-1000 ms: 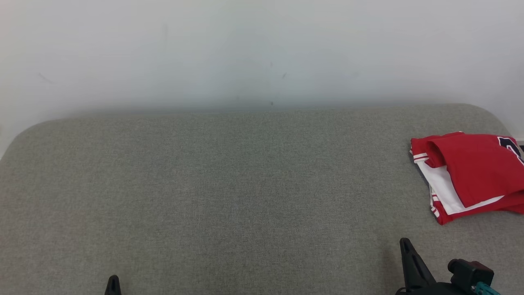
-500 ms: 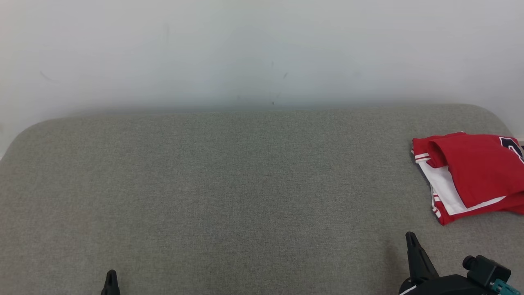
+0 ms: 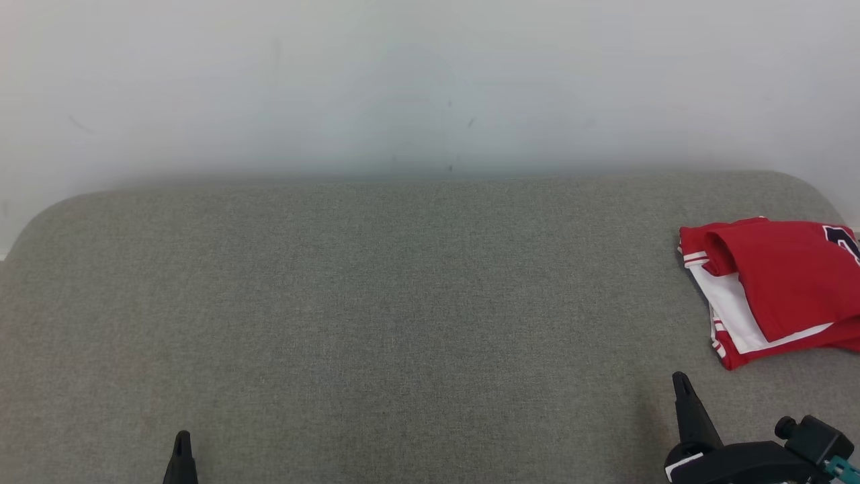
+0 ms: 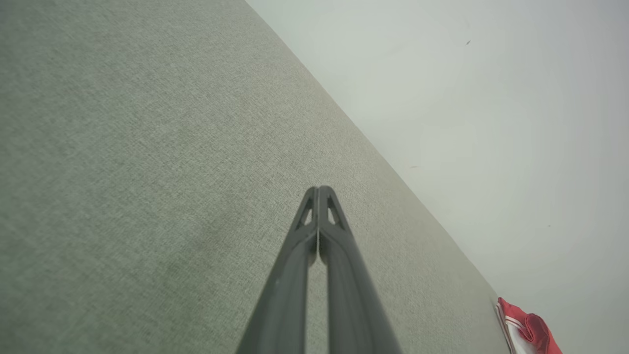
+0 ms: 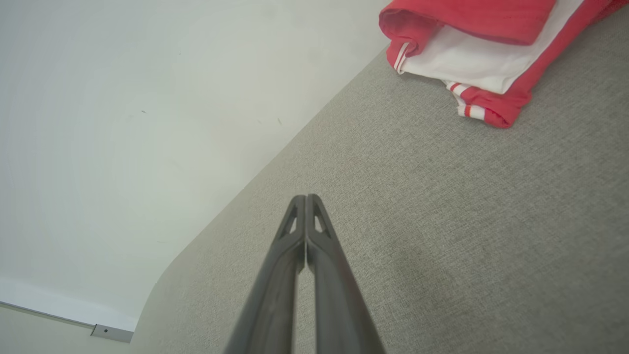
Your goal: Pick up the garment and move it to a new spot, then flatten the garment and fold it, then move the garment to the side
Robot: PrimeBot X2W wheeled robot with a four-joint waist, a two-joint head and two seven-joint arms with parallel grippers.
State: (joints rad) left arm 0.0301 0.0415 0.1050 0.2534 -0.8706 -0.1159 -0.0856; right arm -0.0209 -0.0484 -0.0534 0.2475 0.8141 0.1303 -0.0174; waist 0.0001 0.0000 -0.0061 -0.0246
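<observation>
Both the left hand [image 3: 181, 440] and the right hand [image 3: 681, 384] were pressed together, empty, low over the grey cushion [image 3: 403, 302], presumably parked since the folded red garment [image 3: 772, 282] lay aside at its right end.

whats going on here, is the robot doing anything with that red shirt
Nothing is being handled right now. The red and white shirt lies folded at the right end of the grey padded surface, with its far end cut off by the edge of the head view. The left gripper and right gripper are both shut and empty, low near the front, apart from the shirt. The folding and moving aside look done.
</observation>
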